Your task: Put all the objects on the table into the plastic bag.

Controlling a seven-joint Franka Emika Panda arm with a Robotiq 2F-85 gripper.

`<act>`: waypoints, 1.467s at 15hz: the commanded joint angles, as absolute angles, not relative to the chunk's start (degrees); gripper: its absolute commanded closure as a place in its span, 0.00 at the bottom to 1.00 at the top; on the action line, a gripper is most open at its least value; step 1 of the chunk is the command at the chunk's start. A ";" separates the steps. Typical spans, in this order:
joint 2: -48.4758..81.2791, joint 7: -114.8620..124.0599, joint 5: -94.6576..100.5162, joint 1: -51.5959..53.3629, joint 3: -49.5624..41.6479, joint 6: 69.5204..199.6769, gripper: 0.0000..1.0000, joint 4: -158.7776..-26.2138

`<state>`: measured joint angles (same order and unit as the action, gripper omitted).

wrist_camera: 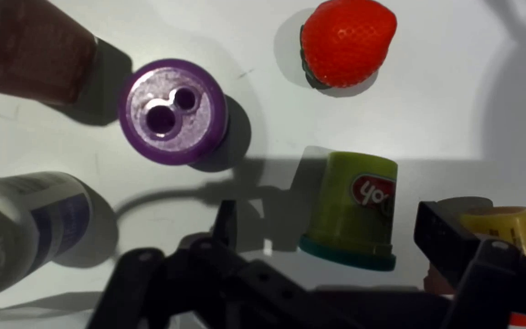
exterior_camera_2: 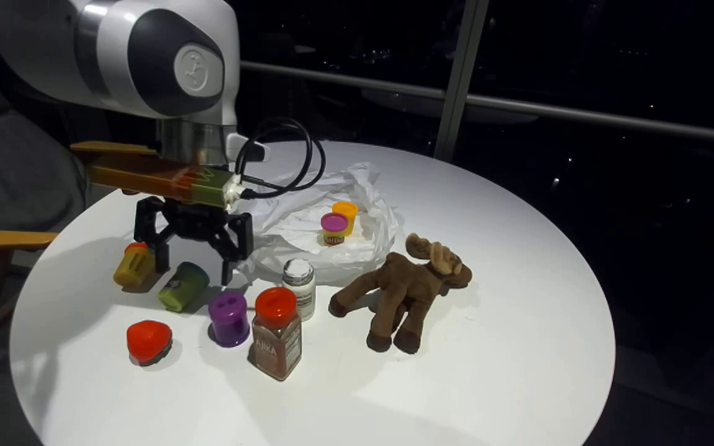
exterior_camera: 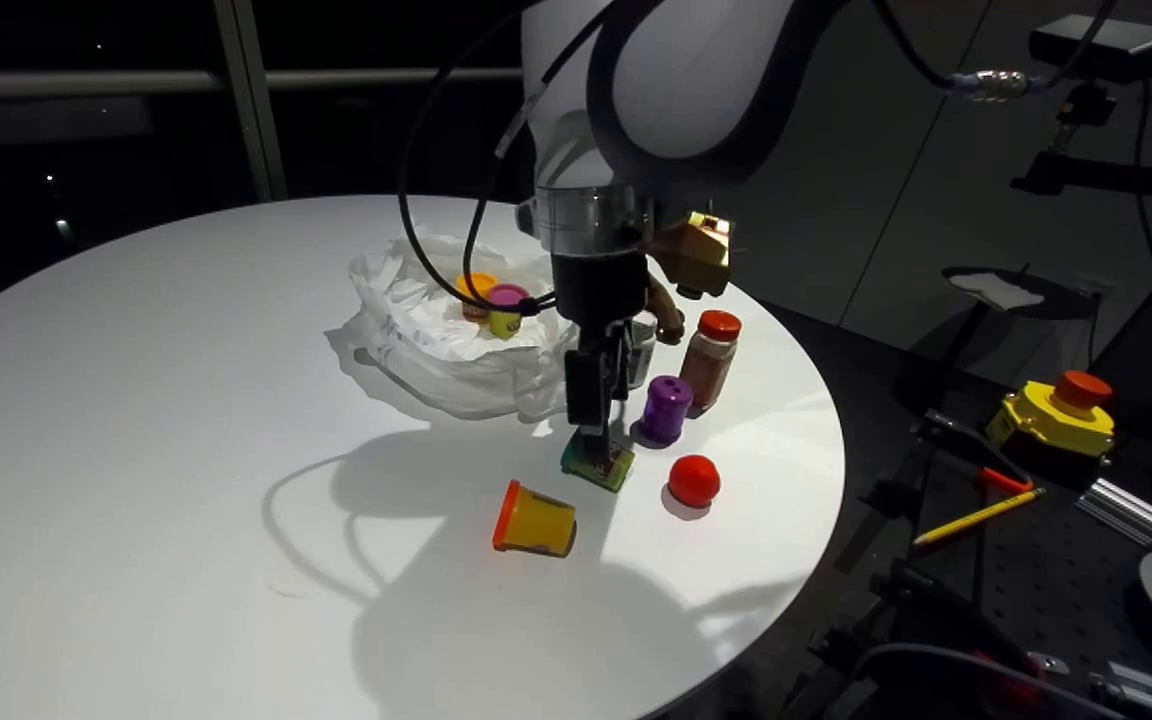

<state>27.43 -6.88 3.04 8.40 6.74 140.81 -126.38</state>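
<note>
Pos.: end effector (exterior_camera_2: 196, 265) straddles green tub (wrist_camera: 354, 205), jaws apart, nothing clamped; wrist view shows a gap each side. Tub lies on its side on the worktop (exterior_camera_2: 487, 384); jaws stand across its long axis, prob. to close on the tapered wall, clear of the teal lid (wrist_camera: 347, 256). Yellow tub (exterior_camera: 541, 523), also on its side, is near one jaw; contact can't be told.

Receptacle: plastic bag (exterior_camera: 466, 385) sits w/ mouth spread wide, prob. for drops from above; holds yellow-lid tub (exterior_camera_2: 348, 215) & pink-lid tub (exterior_camera_2: 334, 228), both upright. Outside the bag, to load: both lying tubs, strawberry (wrist_camera: 347, 43), purple sharpener (exterior_camera_2: 229, 319), spice jar (exterior_camera_2: 277, 341), white bottle (exterior_camera_2: 304, 291), plush moose (exterior_camera_2: 403, 279).

Mat'ls: bag = thin crumpled white film, may snag the end effector. Tubs = smooth plastic. Strawberry = dimpled, tapered, may roll. Sharpener = squat cyl. w/ 2 holes on top. Jar = flat-sided, see-through, powder-like fill. Moose = soft brown pile, floppy legs; should compress under grip.
</note>
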 commanded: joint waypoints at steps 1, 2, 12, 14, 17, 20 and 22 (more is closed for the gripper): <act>27.70 -10.05 3.64 7.23 7.75 145.81 0.00 -128.36; 27.91 -10.48 3.63 7.13 7.76 146.49 0.00 -128.54; 27.84 -14.71 2.70 4.77 9.53 149.87 0.80 -129.64; 26.19 -14.98 1.49 4.05 10.65 148.15 0.80 -129.93; 21.71 -13.65 -1.36 3.53 12.57 144.21 0.80 -130.46; 17.61 -14.25 -4.42 3.12 13.66 144.24 0.80 -129.16; 16.67 -14.64 -5.76 3.29 13.24 147.32 0.80 -127.28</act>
<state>20.34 -13.52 -3.20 4.10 12.69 145.62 -128.18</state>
